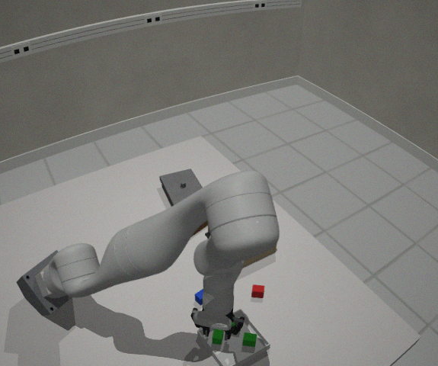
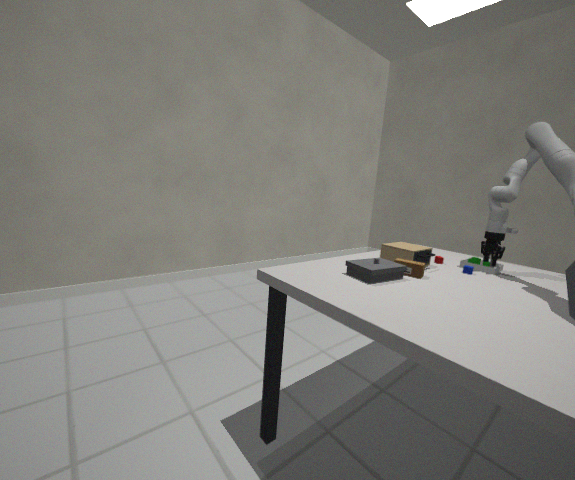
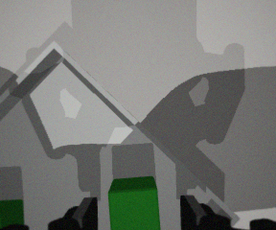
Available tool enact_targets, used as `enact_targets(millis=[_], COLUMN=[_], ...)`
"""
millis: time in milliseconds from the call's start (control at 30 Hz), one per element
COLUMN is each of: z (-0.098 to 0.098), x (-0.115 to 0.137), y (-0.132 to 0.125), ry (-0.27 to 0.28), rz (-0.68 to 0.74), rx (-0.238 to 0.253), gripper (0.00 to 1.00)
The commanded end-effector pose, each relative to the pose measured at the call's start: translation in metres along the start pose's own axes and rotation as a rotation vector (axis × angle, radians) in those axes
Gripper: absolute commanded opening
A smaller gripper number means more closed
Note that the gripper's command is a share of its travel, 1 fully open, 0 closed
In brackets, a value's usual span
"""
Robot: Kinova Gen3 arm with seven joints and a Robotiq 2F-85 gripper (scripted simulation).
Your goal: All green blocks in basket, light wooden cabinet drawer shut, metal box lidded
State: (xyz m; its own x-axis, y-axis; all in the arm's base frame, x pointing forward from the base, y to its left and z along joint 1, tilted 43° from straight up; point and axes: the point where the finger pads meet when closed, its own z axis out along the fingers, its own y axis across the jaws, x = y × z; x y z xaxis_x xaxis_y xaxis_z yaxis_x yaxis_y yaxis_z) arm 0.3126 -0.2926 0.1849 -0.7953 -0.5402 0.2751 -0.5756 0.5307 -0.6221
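Note:
My gripper (image 1: 216, 335) (image 2: 490, 261) (image 3: 139, 213) is open, its fingers low in the basket (image 1: 256, 329) (image 3: 100, 87), either side of a green block (image 1: 217, 338) (image 3: 134, 207), with gaps beside it. Another green block (image 1: 249, 339) (image 3: 4, 214) lies in the basket. A bit of green (image 1: 233, 324) shows behind the fingers. The metal box's dark lid (image 1: 175, 181) (image 2: 367, 266) looks seated on the box. The light wooden cabinet (image 1: 260, 256) (image 2: 401, 251) has a dark front with a black handle (image 2: 432, 254); whether its drawer is fully shut cannot be told.
A blue block (image 1: 199, 296) (image 2: 467, 269) and a red block (image 1: 257, 290) (image 2: 438, 259) lie on the table outside the basket. A brown wooden piece (image 1: 200, 228) (image 2: 415, 269) stands between the metal box and the cabinet. The arm hides much of the cabinet in the top view.

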Motion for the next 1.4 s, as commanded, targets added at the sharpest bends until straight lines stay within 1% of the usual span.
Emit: enact_targets(millis=[0,367,433,933,1000,1200,1367], z=[-0.01,-0.044,-0.044,-0.107,-0.107,-0.128,-0.139], x=[-0.002,-0.002,-0.002,-0.002,-0.002,-0.001,-0.001], y=[0.0,-0.001,-0.001,0.0,0.0,0.0,0.0], ry=[-0.004,-0.006,-0.006,-0.006,-0.006,-0.007,-0.007], rz=[-0.003,-0.002,-0.002,-0.003,-0.003,-0.003,-0.003], rx=[0.003,0.003,0.003,0.0,0.0,0.0,0.0], gripper=[0.57,0.57,0.57,0.57,0.57,0.57,0.57])
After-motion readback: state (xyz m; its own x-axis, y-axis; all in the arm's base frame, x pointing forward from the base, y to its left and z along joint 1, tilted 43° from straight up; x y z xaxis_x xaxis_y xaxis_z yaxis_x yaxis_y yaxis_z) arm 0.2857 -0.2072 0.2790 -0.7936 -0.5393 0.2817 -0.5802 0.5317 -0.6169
